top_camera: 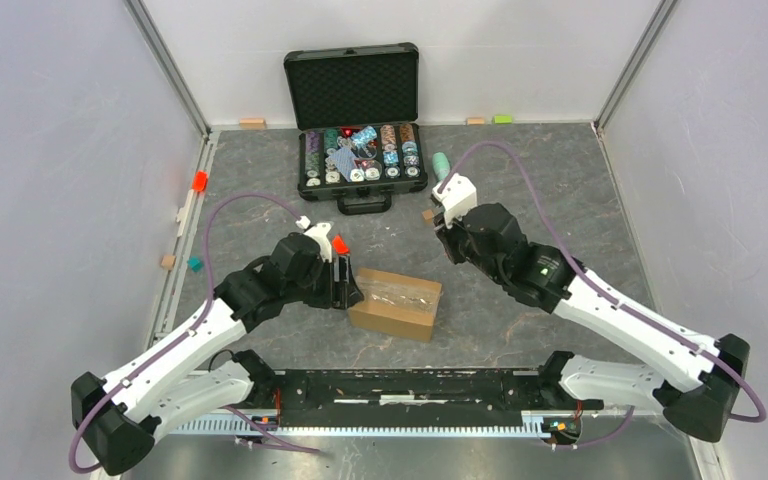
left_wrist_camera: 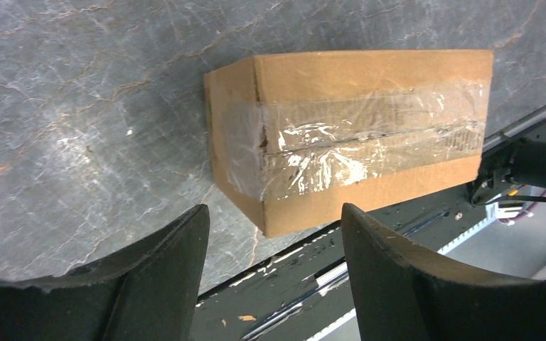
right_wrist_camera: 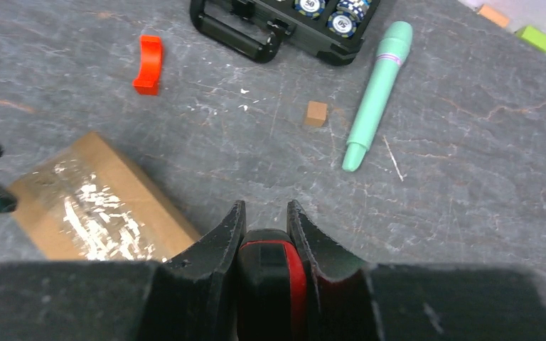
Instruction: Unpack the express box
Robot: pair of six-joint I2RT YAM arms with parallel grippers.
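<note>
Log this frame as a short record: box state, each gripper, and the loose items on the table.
express box: lying flat, flaps closed, clear tape over the top seam
left gripper: open, at the box end nearest the left arm, contact unclear
right gripper: shut on a red and black tool, away from the box
poker chip case: open, at the back
loose items: teal pen, red curved piece, small brown block

both arms (top_camera: 620, 310) wear white shells (top_camera: 175, 350), black joints (top_camera: 295, 262), looping purple cables (top_camera: 207, 245), and possibly one green light (top_camera: 543, 270).
</note>
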